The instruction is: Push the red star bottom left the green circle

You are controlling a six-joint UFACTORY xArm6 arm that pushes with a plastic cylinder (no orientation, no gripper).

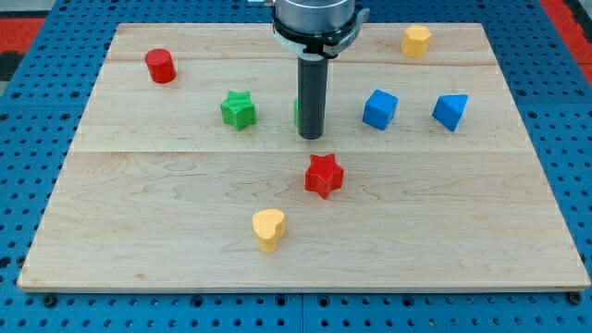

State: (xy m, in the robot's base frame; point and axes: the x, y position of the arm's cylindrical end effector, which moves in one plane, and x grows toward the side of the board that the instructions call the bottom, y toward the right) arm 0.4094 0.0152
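Observation:
The red star (324,175) lies on the wooden board, a little below the board's middle. My tip (311,136) stands just above and slightly left of it, with a small gap between them. The green circle (297,112) is almost wholly hidden behind the rod; only a thin green sliver shows at the rod's left edge. The rod comes down from the view's top centre.
A green star (238,109) lies left of the rod. A red cylinder (160,66) is at the top left. A yellow heart (268,228) lies below the red star. A blue block (379,108), a second blue block (450,111) and a yellow block (416,41) sit on the right.

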